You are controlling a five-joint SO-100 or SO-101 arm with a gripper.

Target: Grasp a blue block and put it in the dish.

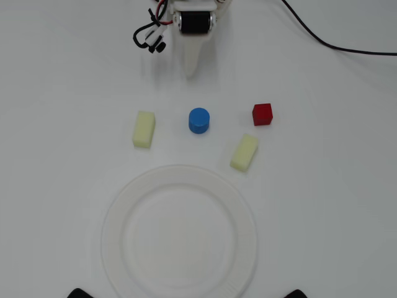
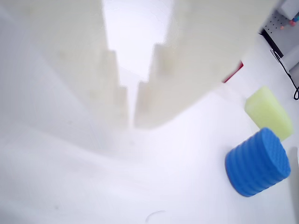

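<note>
The blue block (image 1: 199, 120) is a short blue cylinder standing on the white table, between two pale yellow blocks and above the dish in the overhead view. The dish (image 1: 180, 180) is a large round white plate at the bottom centre, and nothing lies in it. My white gripper (image 1: 191, 69) is at the top centre, pointing towards the blue block and clear of it. Its jaws are together and hold nothing. In the wrist view the gripper (image 2: 131, 120) shows only a thin slit between its fingers, and the blue block (image 2: 257, 162) sits at the lower right.
A red cube (image 1: 262, 114) sits right of the blue block. Pale yellow blocks lie on the left (image 1: 144, 129) and the lower right (image 1: 244, 152); one yellow block (image 2: 268, 112) shows in the wrist view. A black cable (image 1: 322, 40) runs across the top right.
</note>
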